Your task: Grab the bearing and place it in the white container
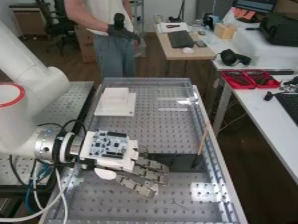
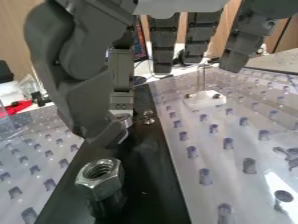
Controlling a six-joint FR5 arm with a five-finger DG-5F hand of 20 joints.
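Fingers [image 1: 137, 185] of the hand [image 1: 126, 162] are spread and mostly straight, reaching right over the worktop [image 1: 146, 121], with the thumb [image 2: 80, 105] bent down opposite them; whether they are closed on anything is not clear. A silvery ring, which I take for the bearing [image 2: 124, 119], sits by the thumb's tip at the black strip [image 2: 149, 187], partly hidden; whether the thumb touches it, I cannot tell. What worries me most is the hex nut [image 2: 93, 187] standing on the same strip: a low sweep of the thumb could tip it, or it could be grabbed by mistake. A small shiny piece [image 2: 148, 119] lies just beside the bearing, so fingers closing broadly might catch both, and a round rim nipped off-centre would likely slip out and roll. Pressing down too hard could also jam the fingertips against the strip. As for edges, the worktop's right rim [image 1: 223, 176] and the wooden stick [image 1: 203, 142] propped near it leave less room on that side, and the white block [image 2: 205, 101] is another thing to clear. Far-left, the white container [image 1: 116, 96] seems reachable across open perforated surface, best approached after a straight lift, minding the cables [image 1: 61, 192] near the wrist
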